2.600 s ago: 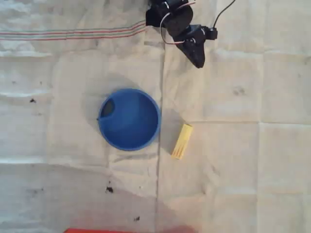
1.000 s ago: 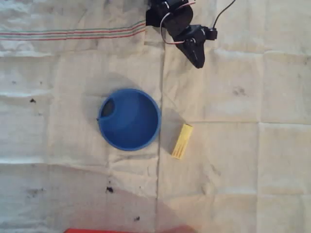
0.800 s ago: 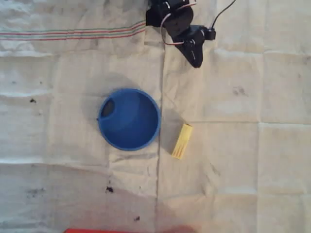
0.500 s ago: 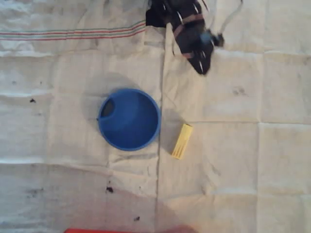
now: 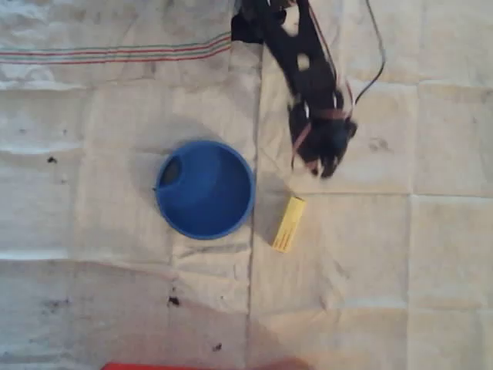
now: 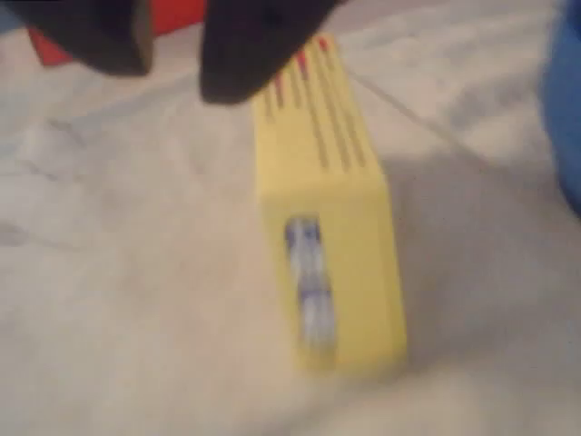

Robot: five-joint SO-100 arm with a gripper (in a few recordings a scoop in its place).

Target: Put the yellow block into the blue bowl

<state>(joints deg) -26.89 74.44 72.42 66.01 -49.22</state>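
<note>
**Arm reaches over the cloth toward the loose block**

A creased white cloth (image 5: 115, 293) with thin coloured stripes near its far edge covers the table, and a strip of something red (image 5: 154, 367) shows at the near edge in the overhead view. The blue bowl (image 5: 205, 189) sits a little left of the cloth's middle, upright and with nothing in it. The yellow block (image 5: 289, 224) lies flat on the cloth just beside the bowl's right rim, apart from it, its length running roughly toward the near edge and its grooved end the nearer one.

The black arm stretches down from the far edge, and the gripper (image 5: 322, 166) hangs above the cloth close to the block's far end, not touching it. In the wrist view the two dark fingers (image 6: 100, 32) stand a little apart with only a narrow gap between them, holding nothing; the block fills the ground below them, lengthwise to the camera. That alignment probably suits a pinch across the narrow width, though the gap looks too tight for it as it stands. The grasp is not yet made.
</note>
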